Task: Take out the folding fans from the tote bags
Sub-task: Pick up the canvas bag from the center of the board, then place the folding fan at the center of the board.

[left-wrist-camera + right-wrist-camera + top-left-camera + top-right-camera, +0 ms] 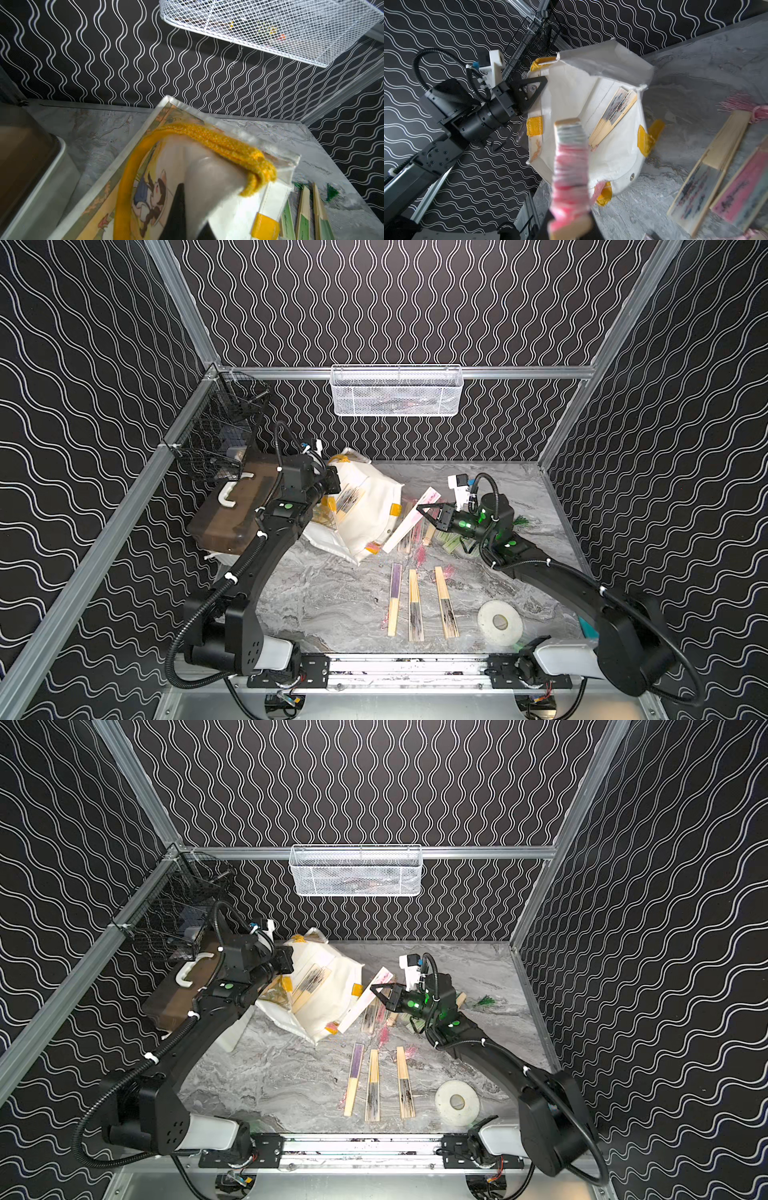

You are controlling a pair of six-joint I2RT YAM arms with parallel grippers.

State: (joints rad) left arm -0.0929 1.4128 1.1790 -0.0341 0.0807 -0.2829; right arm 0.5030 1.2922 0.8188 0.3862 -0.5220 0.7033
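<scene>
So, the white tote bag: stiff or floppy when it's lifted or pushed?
Probably floppy: the tote bag sags and creases, its mouth propped open where the left tool pinches the rim. Likely light: thin-looking fabric, and only one folding fan shows inside. A push would likely crumple it rather than slide it cleanly.

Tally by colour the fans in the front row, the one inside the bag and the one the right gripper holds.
Purple fan: 1, in the row
Black-and-white fans: 3, two in the row, one in the bag at
Pink fan: 1, in the right gripper
Total: 5
</scene>
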